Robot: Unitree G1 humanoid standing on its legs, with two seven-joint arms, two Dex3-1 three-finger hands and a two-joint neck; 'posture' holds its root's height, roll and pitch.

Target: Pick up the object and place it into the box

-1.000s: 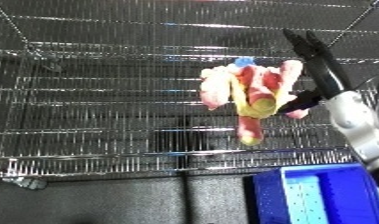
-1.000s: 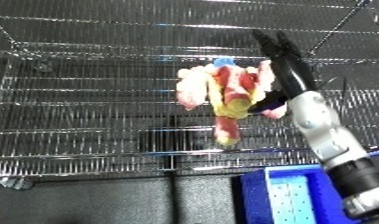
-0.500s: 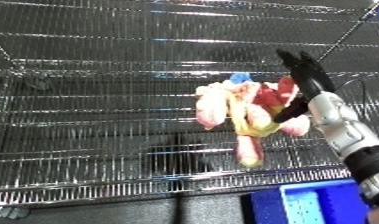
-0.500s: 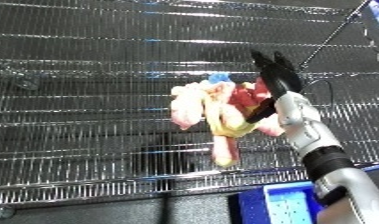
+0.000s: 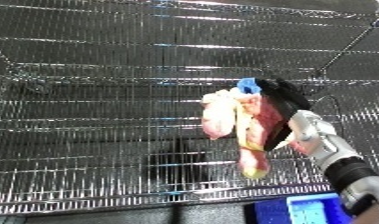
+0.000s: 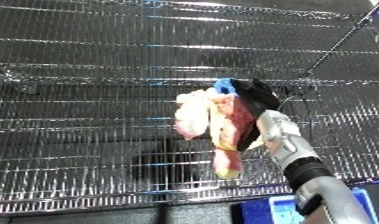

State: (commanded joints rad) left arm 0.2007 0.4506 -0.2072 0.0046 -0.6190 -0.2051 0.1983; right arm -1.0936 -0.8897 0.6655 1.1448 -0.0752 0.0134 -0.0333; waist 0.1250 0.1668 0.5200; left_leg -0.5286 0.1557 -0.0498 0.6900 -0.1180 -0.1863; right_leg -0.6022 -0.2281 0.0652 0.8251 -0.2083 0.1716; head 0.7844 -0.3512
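A soft toy (image 5: 239,122), pink, red and yellow with a blue tip at its top, rests on the wire shelf. My right hand (image 5: 283,112) is shut on it, black fingers curled round its right side, the silver forearm running down to the lower right corner. Part of the toy's right side is hidden by the fingers. A corner of the blue bin (image 5: 314,210) shows at the bottom edge, below and to the right of the toy. My left hand appears in neither view.
A wire rack (image 5: 97,115) with a shelf and mesh back fills the view. Its front rail (image 5: 123,197) runs along the bottom. A slanted shelf post (image 6: 345,35) stands at the upper right.
My right hand has come down onto the toy, and the fingers have curled over the toy's top. The view has shifted, so less of the blue bin shows.
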